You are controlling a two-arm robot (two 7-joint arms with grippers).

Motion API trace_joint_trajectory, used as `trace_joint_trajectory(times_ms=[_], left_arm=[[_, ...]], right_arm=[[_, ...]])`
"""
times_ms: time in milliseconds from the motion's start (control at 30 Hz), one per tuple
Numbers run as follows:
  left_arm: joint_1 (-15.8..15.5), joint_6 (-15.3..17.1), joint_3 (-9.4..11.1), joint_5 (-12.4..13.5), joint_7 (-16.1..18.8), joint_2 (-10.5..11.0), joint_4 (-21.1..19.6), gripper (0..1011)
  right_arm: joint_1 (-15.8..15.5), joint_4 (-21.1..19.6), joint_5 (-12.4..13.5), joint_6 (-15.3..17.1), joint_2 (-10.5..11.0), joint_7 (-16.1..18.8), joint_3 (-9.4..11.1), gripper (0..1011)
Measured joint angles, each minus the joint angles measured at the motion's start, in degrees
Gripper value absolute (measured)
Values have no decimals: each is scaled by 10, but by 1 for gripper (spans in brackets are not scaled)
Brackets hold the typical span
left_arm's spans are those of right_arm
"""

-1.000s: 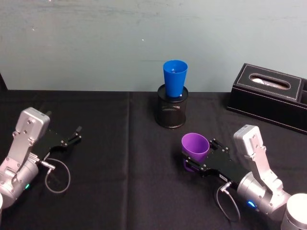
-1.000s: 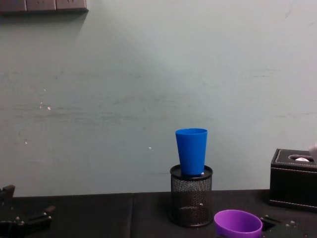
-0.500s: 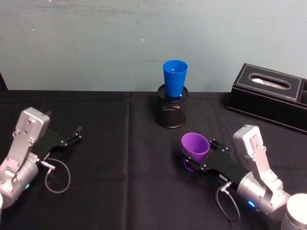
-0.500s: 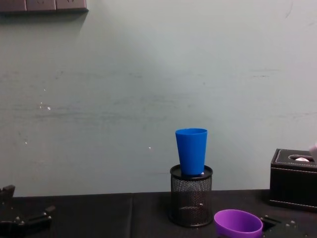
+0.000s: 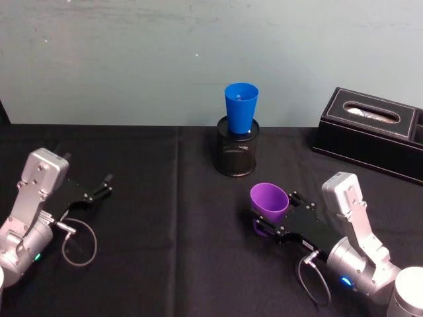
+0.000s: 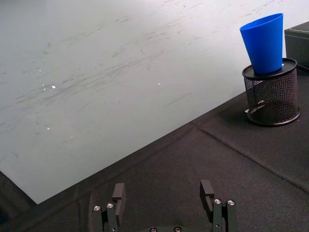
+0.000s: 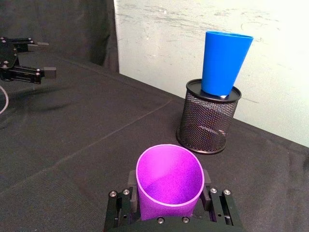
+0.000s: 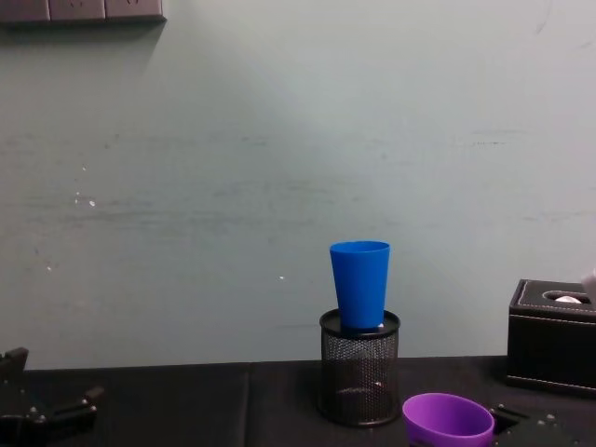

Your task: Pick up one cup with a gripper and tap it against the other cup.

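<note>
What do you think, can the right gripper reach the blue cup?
Probably yes. The right gripper, shut on the purple cup, is near the blue cup with only tablecloth between; that cup stands raised on the holder, so lift first.

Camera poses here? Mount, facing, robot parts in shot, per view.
Head: up high, looking down on the black table; both arms show, left gripper open, right gripper closed on the purple cup.
Chest: low, looking level across the table at the wall; gripper parts at both lower corners.
Left wrist: past its own fingers toward the blue cup on the mesh holder.
Right wrist: over the purple cup toward the blue cup.
Shared: all four see the blue cup.
</note>
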Motion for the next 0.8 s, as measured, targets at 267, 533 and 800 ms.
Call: trace_joint_trajectory(times_ms=[267,533,800], left_arm=[[0,0,0,0,0,0,0,1011],[0,0,0,0,0,0,0,1011],[0,0,0,0,0,0,0,1011]], right_arm=[[0,0,0,0,0,0,0,735],[-7,-13,9,-2,-2,-3,10,735],[-16,-35,22,-2,-2,-4,19,735]])
